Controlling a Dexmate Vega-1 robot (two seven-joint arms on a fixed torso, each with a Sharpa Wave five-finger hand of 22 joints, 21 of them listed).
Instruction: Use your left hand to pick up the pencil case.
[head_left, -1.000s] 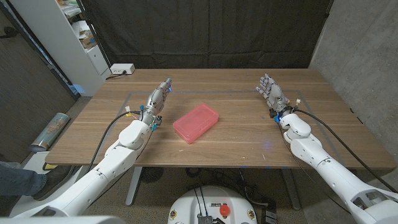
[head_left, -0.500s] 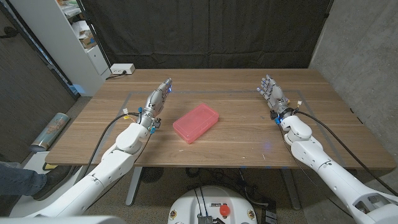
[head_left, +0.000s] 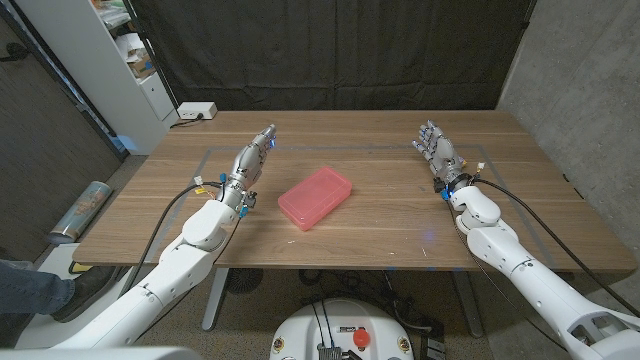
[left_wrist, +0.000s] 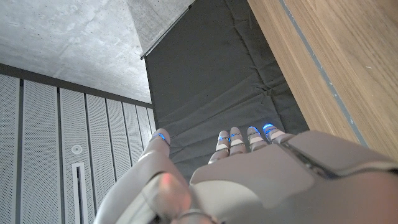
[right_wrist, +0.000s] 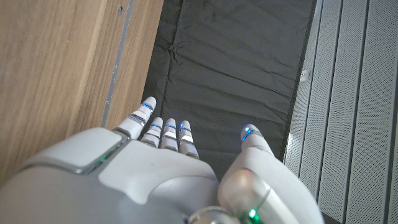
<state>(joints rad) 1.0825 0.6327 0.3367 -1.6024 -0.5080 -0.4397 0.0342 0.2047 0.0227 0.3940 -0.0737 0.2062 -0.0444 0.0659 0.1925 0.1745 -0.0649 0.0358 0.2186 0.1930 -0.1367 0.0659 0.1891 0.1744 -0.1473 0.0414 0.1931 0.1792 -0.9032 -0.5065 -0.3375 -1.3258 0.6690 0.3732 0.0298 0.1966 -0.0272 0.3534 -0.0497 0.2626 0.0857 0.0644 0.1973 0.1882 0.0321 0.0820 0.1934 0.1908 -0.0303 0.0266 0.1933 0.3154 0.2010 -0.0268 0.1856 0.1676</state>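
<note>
Wooden table (head_left: 400, 215) unchanged. Flat pink rectangular plastic pencil case (head_left: 316, 197) at table centre — hasn't budged. Left hand (head_left: 252, 159) has crept slightly back and left at the wrist, beside case, left of it, fingers extended, empty. Right hand (head_left: 436, 146) well right of case — spread, idle. Reach barely begun.

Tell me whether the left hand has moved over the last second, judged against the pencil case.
Barely. In the head view the left hand sits left of the pink pencil case much as before, fingertips in nearly the same place; only the forearm behind it has crept slightly back and left. The case has not moved.
</note>
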